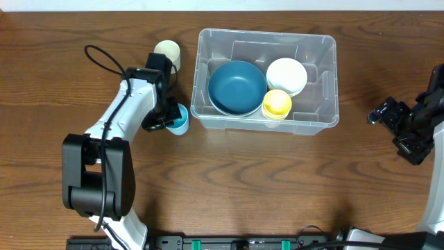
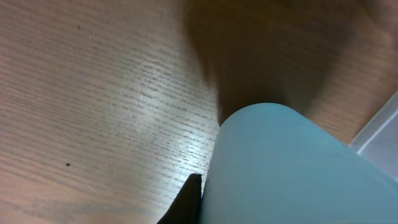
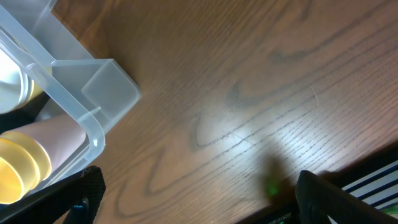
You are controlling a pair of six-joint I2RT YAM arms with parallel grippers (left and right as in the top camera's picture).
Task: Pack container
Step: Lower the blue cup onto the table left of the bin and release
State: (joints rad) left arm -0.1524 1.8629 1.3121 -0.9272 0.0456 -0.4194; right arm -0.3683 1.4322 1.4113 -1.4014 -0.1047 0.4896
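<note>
The container (image 1: 267, 33), a large clear plastic bin, stands at the back middle of the table. Inside it are a dark blue bowl (image 1: 237, 87), a white bowl (image 1: 286, 75) and a yellow cup (image 1: 277, 103). My left gripper (image 1: 166, 118) is shut on a light blue cup (image 1: 180, 121) just off the bin's front left corner. In the left wrist view the cup (image 2: 286, 168) fills the lower right, one dark finger (image 2: 189, 202) pressed to its wall and the other hidden. My right gripper (image 1: 394, 132) stands open and holds nothing, to the right of the bin.
A cream cup (image 1: 167, 52) stands left of the bin, behind the left arm. In the right wrist view the bin's corner (image 3: 81, 93) and the yellow cup (image 3: 18, 168) lie at the left, with bare wood between the fingers (image 3: 90, 186).
</note>
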